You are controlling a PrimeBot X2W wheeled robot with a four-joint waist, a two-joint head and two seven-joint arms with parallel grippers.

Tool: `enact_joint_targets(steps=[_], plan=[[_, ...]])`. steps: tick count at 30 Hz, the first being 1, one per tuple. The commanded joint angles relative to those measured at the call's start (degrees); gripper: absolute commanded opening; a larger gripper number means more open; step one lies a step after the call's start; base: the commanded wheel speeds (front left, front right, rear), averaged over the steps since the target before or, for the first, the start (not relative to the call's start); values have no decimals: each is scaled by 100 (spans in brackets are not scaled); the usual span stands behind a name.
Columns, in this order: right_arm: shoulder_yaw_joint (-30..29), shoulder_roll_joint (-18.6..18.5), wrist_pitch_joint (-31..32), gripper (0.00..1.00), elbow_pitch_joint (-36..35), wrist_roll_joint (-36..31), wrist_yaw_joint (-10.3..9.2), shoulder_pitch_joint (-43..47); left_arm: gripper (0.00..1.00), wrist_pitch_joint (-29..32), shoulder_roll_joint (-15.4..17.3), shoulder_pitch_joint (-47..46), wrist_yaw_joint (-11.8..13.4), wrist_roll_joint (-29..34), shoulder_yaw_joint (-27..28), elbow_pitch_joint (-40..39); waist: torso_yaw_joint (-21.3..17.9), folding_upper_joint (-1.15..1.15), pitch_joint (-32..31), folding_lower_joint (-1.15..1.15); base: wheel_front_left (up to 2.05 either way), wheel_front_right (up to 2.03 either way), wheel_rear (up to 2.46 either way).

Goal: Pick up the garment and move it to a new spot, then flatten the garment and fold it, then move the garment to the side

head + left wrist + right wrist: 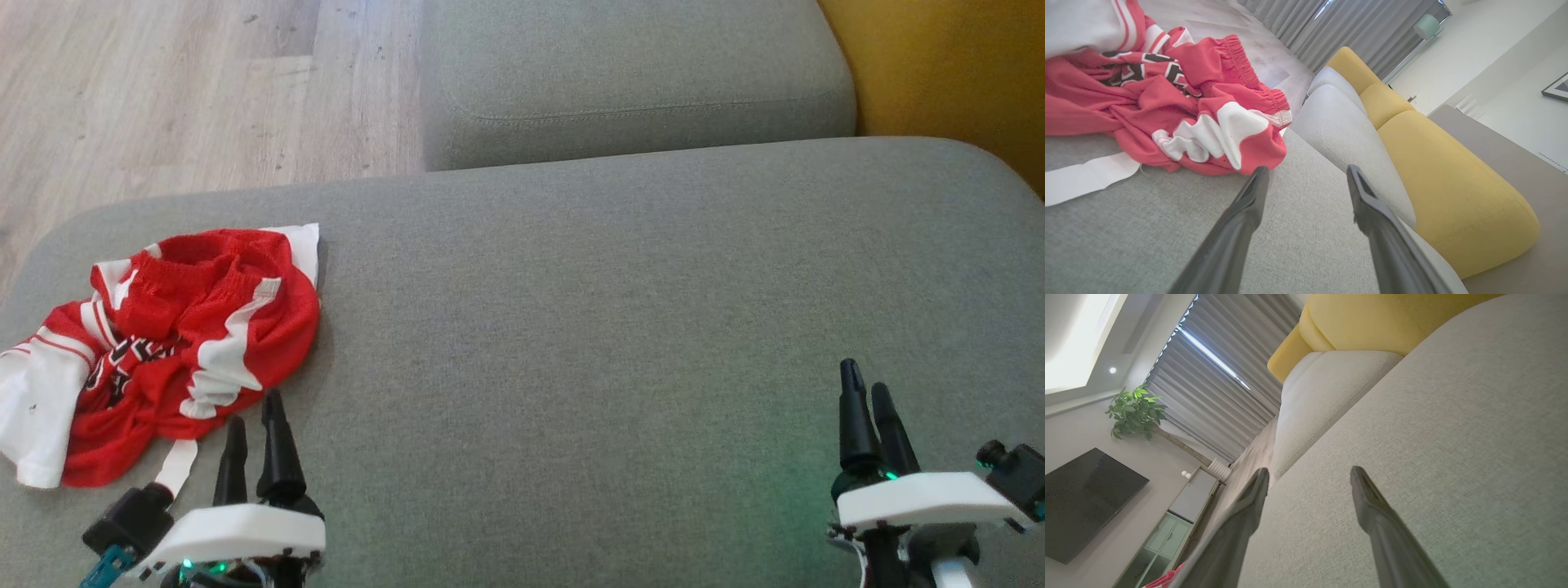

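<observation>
Garment (188, 327), red and white, lies crumpled at centre left of the head view on the grey cushion (571, 327). Left gripper (253, 408), lower left: fingers spread, empty, tips just beside the garment's edge. Right gripper (864, 376), lower right: fingers spread, empty.

Saw a garment (175, 327) of bright red with white side panels, thin red stripes on a white part and black-and-white lettering. Found under the garment a plain grey woven seat cushion (620, 310). Noted beyond the garment a pale wood-grain floor (163, 82), and far to the garment's right a mustard-yellow backrest (947, 65). Recorded the left gripper (253, 408) and right gripper (864, 376) as black on white mounts.
</observation>
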Motion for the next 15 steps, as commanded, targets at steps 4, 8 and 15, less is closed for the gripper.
enact_joint_targets(steps=[4, 8, 15], plan=[[153, -43, -132, 100, -254, -425, -2, -111, 100, -135, 58, -126, 34, 394, 31, -268, 7, 0, -29, 0, 0, 0, 0], [196, -45, -199, 100, -284, -701, -2, -88, 100, -203, 52, -103, 57, 680, 4, -314, 20, 0, -59, 0, 0, 0, 0], [230, -48, -334, 100, -319, -1157, -3, -30, 100, -339, 42, -39, 74, 1240, -60, -398, 48, 0, -134, 0, 0, 0, 0]])
